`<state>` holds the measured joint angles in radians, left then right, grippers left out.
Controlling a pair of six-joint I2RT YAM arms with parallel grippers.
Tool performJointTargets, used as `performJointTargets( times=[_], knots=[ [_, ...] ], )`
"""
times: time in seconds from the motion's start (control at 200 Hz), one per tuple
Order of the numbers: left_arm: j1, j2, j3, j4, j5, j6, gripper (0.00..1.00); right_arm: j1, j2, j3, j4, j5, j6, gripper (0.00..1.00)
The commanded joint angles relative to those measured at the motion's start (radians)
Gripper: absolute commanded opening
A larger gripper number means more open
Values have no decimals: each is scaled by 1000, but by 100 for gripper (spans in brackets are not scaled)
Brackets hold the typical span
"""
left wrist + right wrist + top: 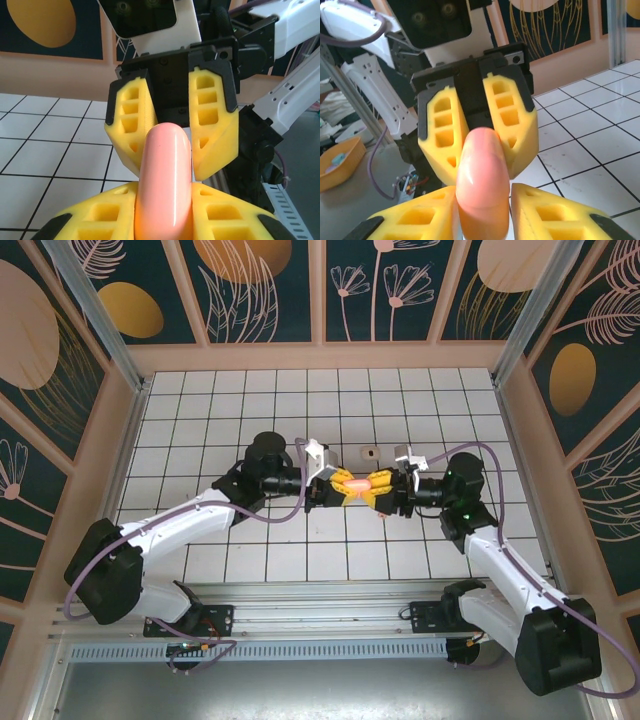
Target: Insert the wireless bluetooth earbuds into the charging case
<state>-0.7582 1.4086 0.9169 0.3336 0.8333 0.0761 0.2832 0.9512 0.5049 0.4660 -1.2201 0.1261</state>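
The charging case (362, 483), a glossy salmon-pink pebble, hangs above the middle of the table between my two grippers, which meet nose to nose. My left gripper (350, 485) is shut on it: in the left wrist view both yellow fingers (100, 215) press the case (162, 180) on either side. My right gripper (482, 215) stands slightly open around the other end of the case (482, 175), with a narrow gap at its right finger (555, 212). A pale beige block with a dark hole lies on the tiles just behind the grippers.
The white grid table (200, 410) is walled by wooden panels on three sides. A tiny pink speck (388, 517) lies on the tiles in front of the right gripper. Both arm bases sit on the rail (320, 605) at the near edge.
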Motion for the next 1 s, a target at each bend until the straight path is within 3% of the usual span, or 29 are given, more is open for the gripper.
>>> performJointTargets(
  times=[0.0, 0.11, 0.22, 0.505, 0.996],
  knots=[
    [-3, -9, 43, -113, -35, 89, 13, 3, -37, 83, -184, 61, -131, 38],
    [-4, -22, 49, -188, -82, 147, 13, 3, -52, 170, -433, 149, -292, 45],
    [-3, -20, 104, -302, -121, 215, 15, 4, -52, 218, -543, 190, -382, 48],
    [-4, -37, 109, -336, -124, 240, 15, 27, 3, 306, -692, 167, -497, 51],
    [-4, -45, 103, -318, -102, 235, 16, 71, 102, 364, -748, 116, -549, 48]
  ],
)
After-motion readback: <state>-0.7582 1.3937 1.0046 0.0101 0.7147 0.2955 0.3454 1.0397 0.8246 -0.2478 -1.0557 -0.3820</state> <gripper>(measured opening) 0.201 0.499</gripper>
